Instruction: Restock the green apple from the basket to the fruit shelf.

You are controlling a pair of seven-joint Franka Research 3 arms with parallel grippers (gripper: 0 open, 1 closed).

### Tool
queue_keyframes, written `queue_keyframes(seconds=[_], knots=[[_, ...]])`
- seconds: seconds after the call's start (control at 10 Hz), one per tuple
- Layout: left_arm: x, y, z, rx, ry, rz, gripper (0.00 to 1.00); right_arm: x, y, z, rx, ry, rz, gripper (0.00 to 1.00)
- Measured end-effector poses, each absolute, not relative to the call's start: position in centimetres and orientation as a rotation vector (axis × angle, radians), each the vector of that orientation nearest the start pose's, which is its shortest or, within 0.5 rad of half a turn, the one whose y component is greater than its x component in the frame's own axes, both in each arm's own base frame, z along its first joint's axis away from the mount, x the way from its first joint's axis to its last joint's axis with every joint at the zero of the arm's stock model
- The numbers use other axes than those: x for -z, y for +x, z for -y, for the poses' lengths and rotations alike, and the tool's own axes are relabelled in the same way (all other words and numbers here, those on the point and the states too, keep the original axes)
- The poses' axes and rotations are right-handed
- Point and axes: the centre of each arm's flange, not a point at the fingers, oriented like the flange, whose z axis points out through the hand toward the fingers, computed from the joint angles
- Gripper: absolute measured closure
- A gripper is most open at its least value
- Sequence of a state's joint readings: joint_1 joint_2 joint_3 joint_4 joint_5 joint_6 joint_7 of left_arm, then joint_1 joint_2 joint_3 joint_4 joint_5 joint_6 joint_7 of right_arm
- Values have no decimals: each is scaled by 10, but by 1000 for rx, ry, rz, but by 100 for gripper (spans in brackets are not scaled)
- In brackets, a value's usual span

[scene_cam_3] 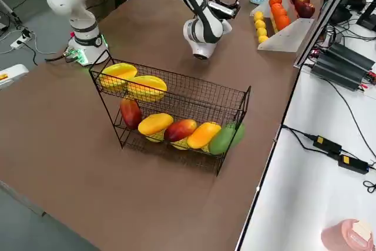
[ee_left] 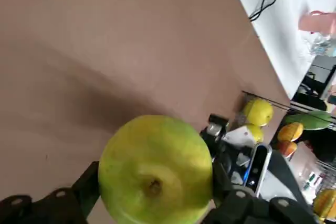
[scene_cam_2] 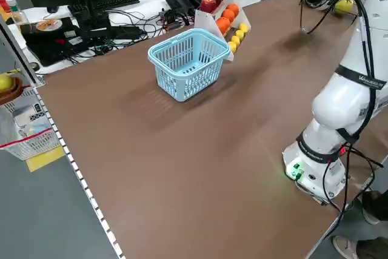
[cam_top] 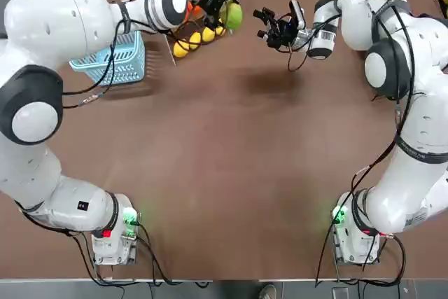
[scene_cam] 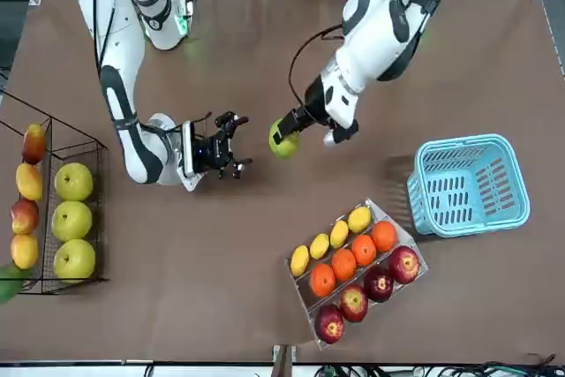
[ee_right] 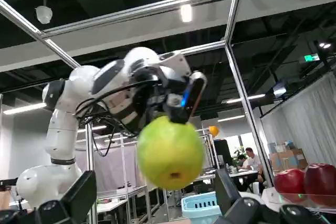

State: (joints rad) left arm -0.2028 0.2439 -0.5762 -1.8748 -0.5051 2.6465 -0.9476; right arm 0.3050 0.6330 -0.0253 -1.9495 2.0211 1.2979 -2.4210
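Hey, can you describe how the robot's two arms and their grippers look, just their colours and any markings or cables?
Both arms, left and right, are glossy white with dark grey rings at rounded joints. Black cables run along them, strapped by black bands, and green lights glow at their bases. The left gripper and right gripper have black, angular fingers with round screw heads.

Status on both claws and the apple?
Left claw shut on green apple, held above table. Right claw open, nothing in it, facing the apple. Apple not yet on fruit shelf.
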Motion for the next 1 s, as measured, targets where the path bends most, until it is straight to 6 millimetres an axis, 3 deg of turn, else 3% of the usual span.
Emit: queue_keyframes(seconds=[0.2, 0.5, 0.7, 1.0], knots=[[-458, 477, 445, 41, 2337, -736, 13, -238, 551, -275, 1226, -899, 806, 0], [-456, 473, 453, 47, 2325, -745, 13, -236, 552, -274, 1228, -921, 810, 0], [-461, 480, 460, 60, 2291, -768, 13, -234, 548, -283, 1215, -928, 811, 0], [-452, 488, 481, 57, 2304, -801, 13, -236, 537, -304, 1188, -901, 800, 0]])
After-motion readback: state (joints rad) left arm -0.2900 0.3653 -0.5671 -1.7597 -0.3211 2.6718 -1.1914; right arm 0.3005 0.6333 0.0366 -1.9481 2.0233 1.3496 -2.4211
